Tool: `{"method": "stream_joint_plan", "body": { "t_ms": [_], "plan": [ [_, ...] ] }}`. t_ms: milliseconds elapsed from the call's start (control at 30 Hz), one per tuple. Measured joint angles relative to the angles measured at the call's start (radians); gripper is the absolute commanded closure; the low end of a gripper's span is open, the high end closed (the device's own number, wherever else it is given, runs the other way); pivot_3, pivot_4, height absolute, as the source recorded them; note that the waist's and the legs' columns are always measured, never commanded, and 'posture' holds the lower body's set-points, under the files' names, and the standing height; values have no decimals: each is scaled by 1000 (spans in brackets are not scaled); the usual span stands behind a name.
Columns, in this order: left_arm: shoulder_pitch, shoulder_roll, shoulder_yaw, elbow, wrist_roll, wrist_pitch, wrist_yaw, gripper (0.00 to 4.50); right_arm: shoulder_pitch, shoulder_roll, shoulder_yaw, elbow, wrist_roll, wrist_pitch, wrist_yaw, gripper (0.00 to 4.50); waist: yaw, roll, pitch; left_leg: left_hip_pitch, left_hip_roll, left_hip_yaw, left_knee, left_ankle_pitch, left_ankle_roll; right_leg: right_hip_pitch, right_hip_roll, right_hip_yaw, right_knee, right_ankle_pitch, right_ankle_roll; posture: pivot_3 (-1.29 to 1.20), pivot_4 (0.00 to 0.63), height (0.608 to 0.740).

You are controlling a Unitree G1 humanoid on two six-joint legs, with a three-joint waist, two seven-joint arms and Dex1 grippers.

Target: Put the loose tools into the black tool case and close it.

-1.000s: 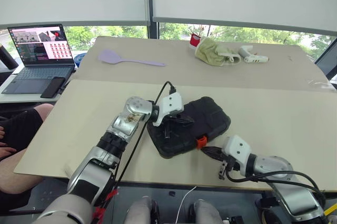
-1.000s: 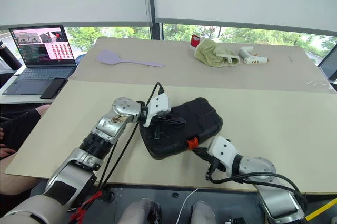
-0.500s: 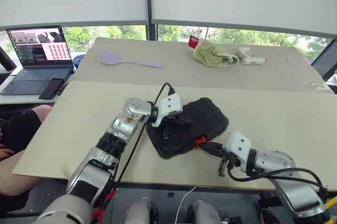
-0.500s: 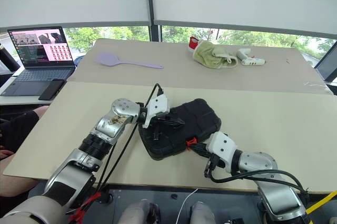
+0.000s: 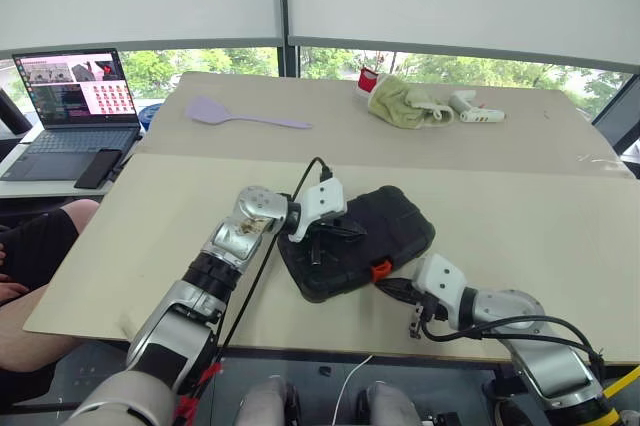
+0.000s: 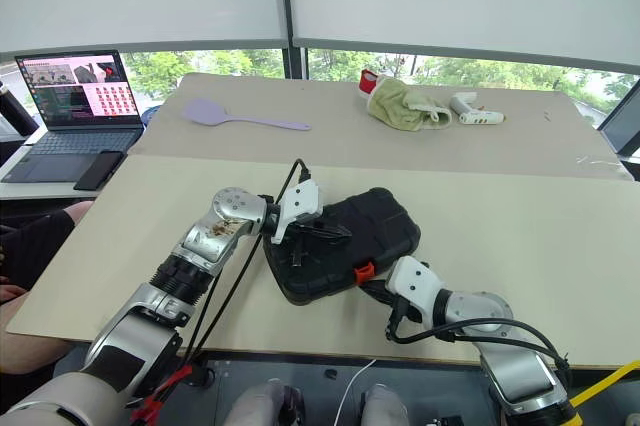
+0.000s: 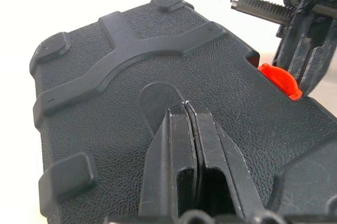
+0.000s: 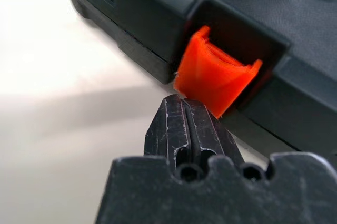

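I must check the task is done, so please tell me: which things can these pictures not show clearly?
- Inside of the black moulded plastic tool case: hidden by its shut lid, so the tools cannot be checked.
- Small orange latch: right wrist view; the shut right gripper fingers cover its lower edge, so whether it is locked is unclear.
- Left gripper tips on the lid: contact unclear.

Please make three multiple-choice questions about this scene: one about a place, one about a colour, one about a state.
1. Where does the lilac spatula lie?
A. far side of the table, near the laptop
B. on the case
C. under the towel

2. What colour is the latch of the black tool case?
A. blue
B. orange
C. white

3. How is the case?
A. lid wide open
B. lid down
C. standing on edge

Answers:
1 A, it lies at the far left of the table.
2 B, the right end effector, fingers shut, points at it.
3 B, the left end effector rests shut on the lid.
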Motion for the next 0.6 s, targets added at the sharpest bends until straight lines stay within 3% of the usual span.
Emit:
{"method": "stream_joint_plan", "body": {
  "t_ms": [600],
  "plan": [
    [9, 21, 0, -45, 0, 54, -10, 4421, -89, -25, -24, -6, 44, 81, 29, 4500, -15, 0, 1, 1, 0, 0, -5, 1, -2, -3, 0, 1, -1, 1, 1, 0, 150, 740]
  ]
}}
